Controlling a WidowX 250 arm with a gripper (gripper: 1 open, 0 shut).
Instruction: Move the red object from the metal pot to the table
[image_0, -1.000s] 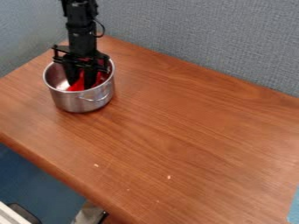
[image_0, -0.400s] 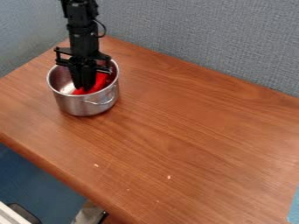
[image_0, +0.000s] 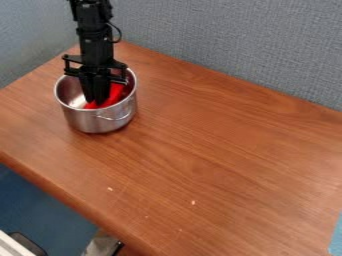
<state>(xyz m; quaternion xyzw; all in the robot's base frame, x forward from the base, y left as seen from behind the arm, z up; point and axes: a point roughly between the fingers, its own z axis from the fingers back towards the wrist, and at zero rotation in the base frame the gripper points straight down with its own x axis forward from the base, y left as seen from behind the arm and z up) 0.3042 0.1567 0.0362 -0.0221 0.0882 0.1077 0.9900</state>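
The shiny metal pot (image_0: 96, 117) stands near the back left corner of the brown wooden table (image_0: 201, 150). Inside it shows the red object (image_0: 118, 93), bright red against the steel wall. My black gripper (image_0: 95, 92) reaches straight down into the pot from above, its fingers drawn in against the red object. The lower part of the red object is hidden by the pot's rim.
A blue-grey textured wall (image_0: 241, 40) runs behind the table. The table's front edge (image_0: 80, 205) curves round at the lower left, with floor below. Bare wood stretches to the right of the pot.
The jaws have closed in on the red object inside the pot, and the pot has shifted slightly to the right. Since about half a second ago nothing has moved.
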